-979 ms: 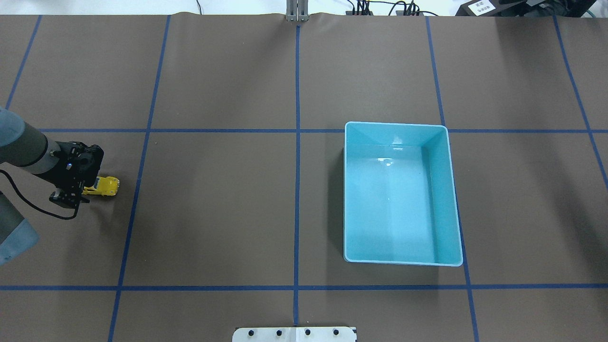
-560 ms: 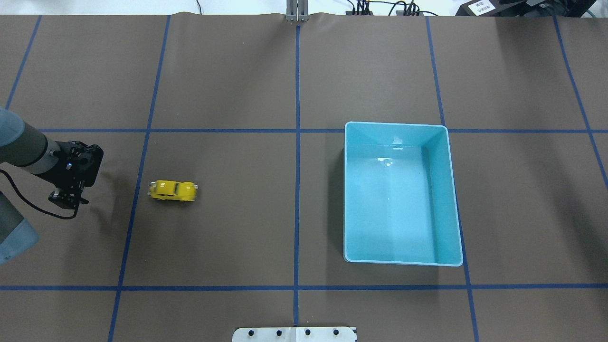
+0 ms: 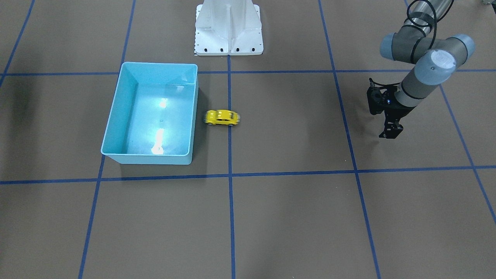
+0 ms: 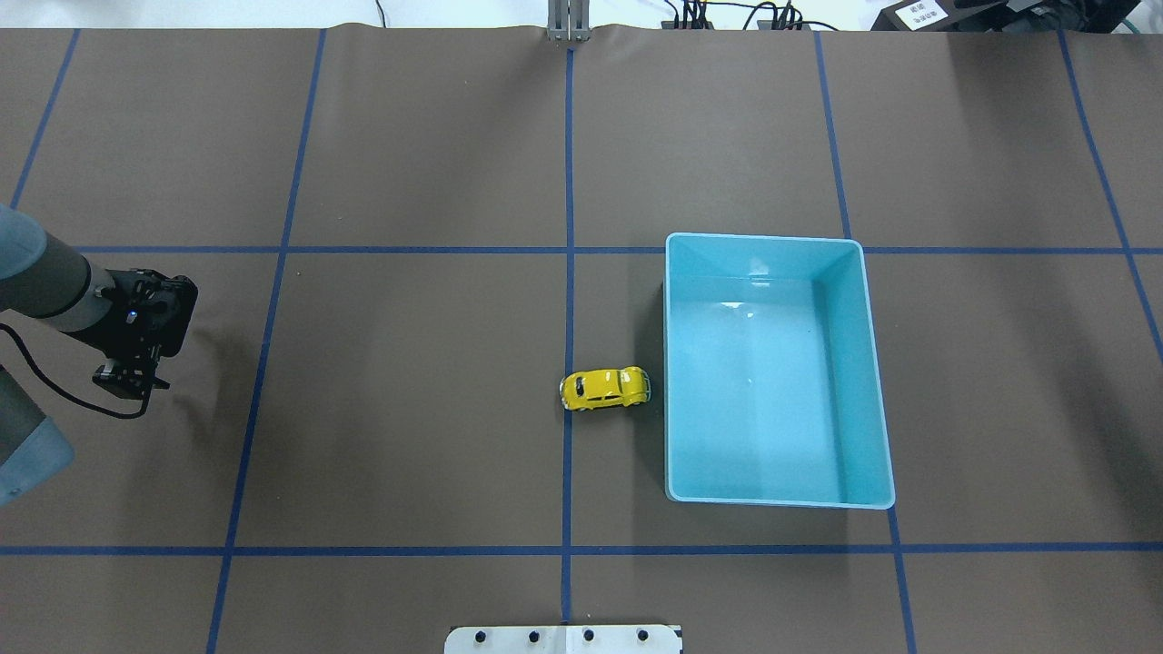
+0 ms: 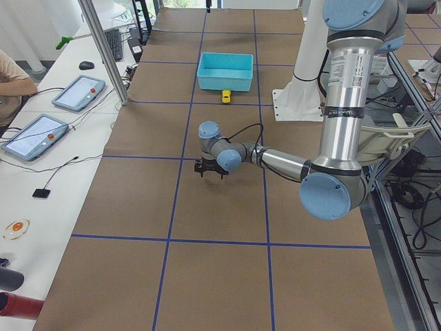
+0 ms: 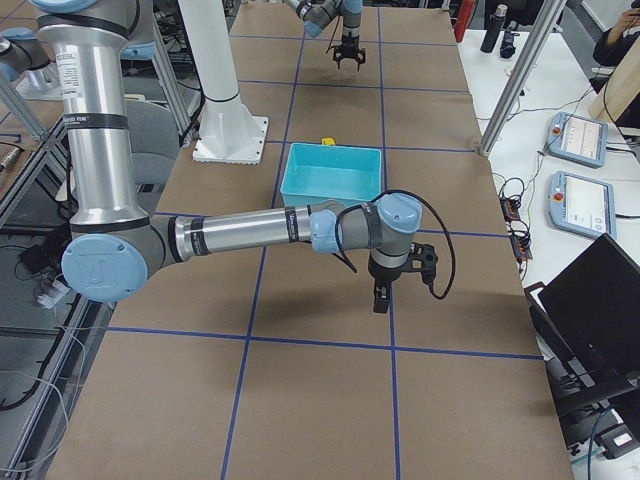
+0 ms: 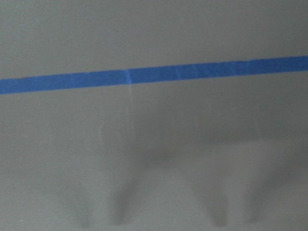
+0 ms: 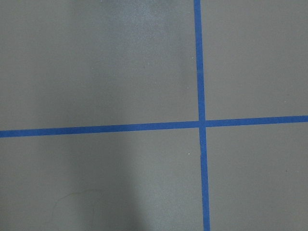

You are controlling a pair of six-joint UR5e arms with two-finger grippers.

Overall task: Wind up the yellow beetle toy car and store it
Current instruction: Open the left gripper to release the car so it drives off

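Car is on the table, upright on its wheels, not yet in the bin. It sits just beside the bin wall that faces the robot's left, a bit past mid-wall toward the robot. Its long axis points at that wall. The front-facing view shows a thin gap, so it looks not quite touching. The car's other end lies over the centre tape line.

Left gripper is at the robot's far left, well apart from the car, pointing down close over the table. Its fingers are apart with nothing between them. The left wrist view shows only blurred table, 1 tape line and soft shadows.

Right gripper shows clearly only in the right side view. It points down over the table on the bin's other side, well apart from the bin. Its claw is apart. The right wrist view shows 2 tape lines crossing.
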